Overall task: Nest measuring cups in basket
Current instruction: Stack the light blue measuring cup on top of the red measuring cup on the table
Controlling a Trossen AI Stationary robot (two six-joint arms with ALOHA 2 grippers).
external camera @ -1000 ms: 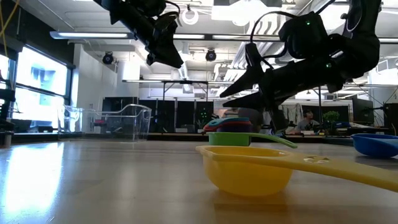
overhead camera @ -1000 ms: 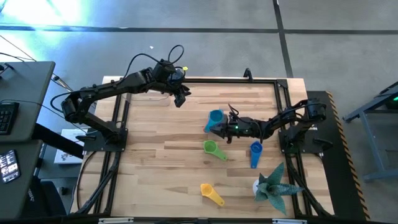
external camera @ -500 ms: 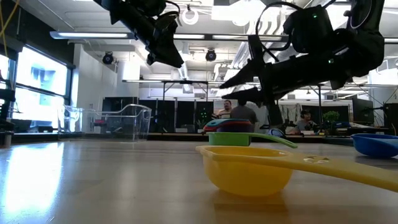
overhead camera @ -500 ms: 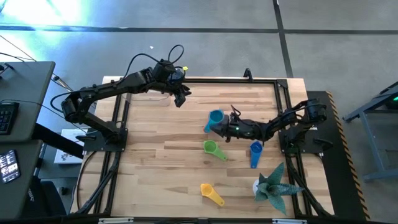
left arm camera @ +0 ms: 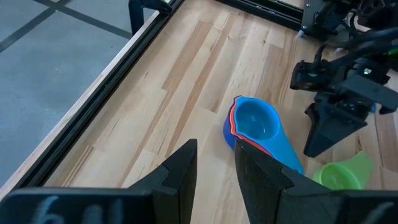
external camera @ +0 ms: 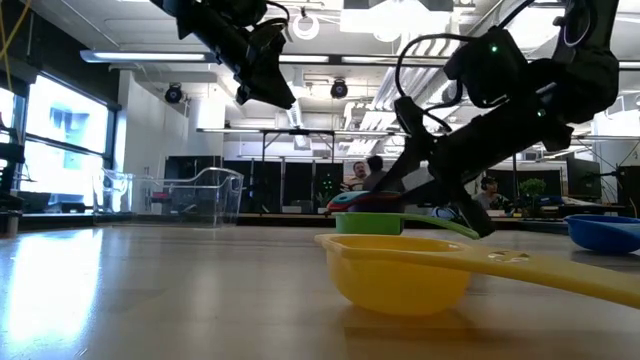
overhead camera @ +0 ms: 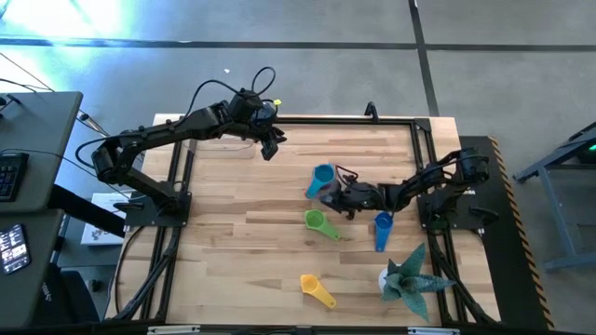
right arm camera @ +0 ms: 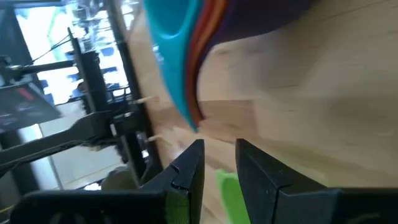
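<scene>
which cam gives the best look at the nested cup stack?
Left wrist view: the nested cup stack is seen from above, light blue cup inside, red rim beneath, unobstructed. High view shows it small beside the right gripper. Low view shows only a sliver behind the green cup. Right wrist view shows close, cropped edges.

The table (overhead camera: 233,242) is pale wood in long planks of light and slightly darker tan, framed by black rails, and both arms with their claws are black. On it lie a light blue cup (overhead camera: 322,176) nested over a red one and a purple one, a green cup (overhead camera: 316,220), a dark blue cup (overhead camera: 383,223) and a yellow cup (overhead camera: 310,283). A teal spiky plant figure (overhead camera: 408,276) stands at the near right, and the basket (external camera: 185,193) at the far left is clear and colourless.
</scene>
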